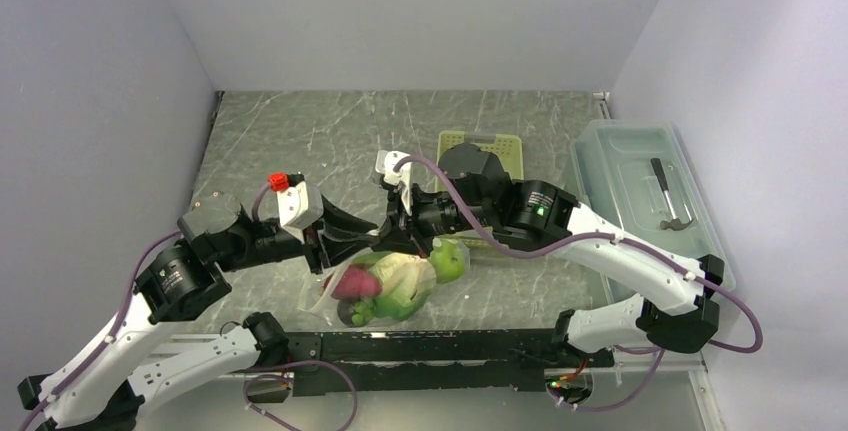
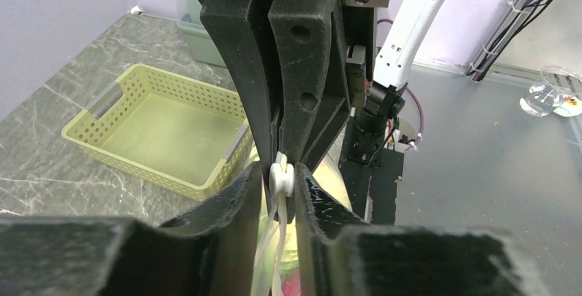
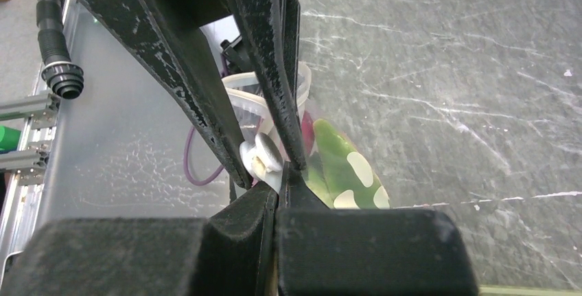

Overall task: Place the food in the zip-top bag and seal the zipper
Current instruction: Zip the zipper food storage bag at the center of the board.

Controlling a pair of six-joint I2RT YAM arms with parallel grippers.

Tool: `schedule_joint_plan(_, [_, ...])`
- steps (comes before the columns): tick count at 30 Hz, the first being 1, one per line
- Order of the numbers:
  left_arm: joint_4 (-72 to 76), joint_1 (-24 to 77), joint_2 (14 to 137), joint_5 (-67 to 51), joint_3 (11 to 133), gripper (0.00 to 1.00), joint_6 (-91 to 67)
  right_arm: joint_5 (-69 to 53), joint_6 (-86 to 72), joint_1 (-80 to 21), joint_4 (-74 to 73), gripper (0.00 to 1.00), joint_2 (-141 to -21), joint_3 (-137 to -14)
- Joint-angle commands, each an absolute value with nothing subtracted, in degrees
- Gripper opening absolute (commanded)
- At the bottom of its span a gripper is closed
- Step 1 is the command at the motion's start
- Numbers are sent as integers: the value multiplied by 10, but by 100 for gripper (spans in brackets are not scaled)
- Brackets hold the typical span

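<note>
item one, between the jaws: a white zipper slider [image 2: 281, 179] on the mouth edge of the zip-top bag [image 1: 320, 296]. we find the left gripper [image 2: 280, 187] with its fingers narrowly apart, one on each side of the slider and seeming to touch it. whether they press it we cannot tell. we judge they are set there to draw the slider along the zipper [image 2: 273, 241], which is the sealing step.

item two, tip to tip with the left jaws: the right gripper [image 3: 276, 189], fingers together and pinched on the bag's edge just beside the slider. we take this as an anchor that keeps the floppy mouth taut. it also blocks the slider's path on its own side, so we expect any travel to go away from it.

item three, below both jaws: the food, inside the bag. we list lettuce [image 1: 400, 286], a green round fruit [image 1: 450, 261], a red piece [image 1: 350, 283], a dark piece and a small green piece. whether the bag rests on the table [image 1: 300, 141] we cannot tell.

item four, beyond the right jaws: a yellow-green basket [image 2: 89, 126], with none of the food showing in it, partly covered by the right arm when seen from above.

item five, farthest, well apart to the right of the jaws: a clear open box [image 1: 620, 151] with a small tool [image 1: 665, 196] inside.
</note>
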State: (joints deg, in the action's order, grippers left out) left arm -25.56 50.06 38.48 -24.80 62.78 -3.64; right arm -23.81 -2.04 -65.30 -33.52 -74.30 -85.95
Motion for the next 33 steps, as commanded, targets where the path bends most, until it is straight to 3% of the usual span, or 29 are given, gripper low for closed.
schedule_joint_plan(1, [-263,499,386,-265,642,24,-26,-229,-33,-656,-308,0,-741,-900])
schedule_joint_plan(9, [-270,499,380,-251,644,8,-21,-229,-34,-656,-306,0,-739,-902])
schedule_joint_plan(11, [-267,500,379,-251,645,0,-22,-229,-33,-656,-308,0,-741,-903])
schedule_joint_plan(33, [-269,499,358,-230,620,0,-30,-169,-21,-655,-298,0,-691,-924])
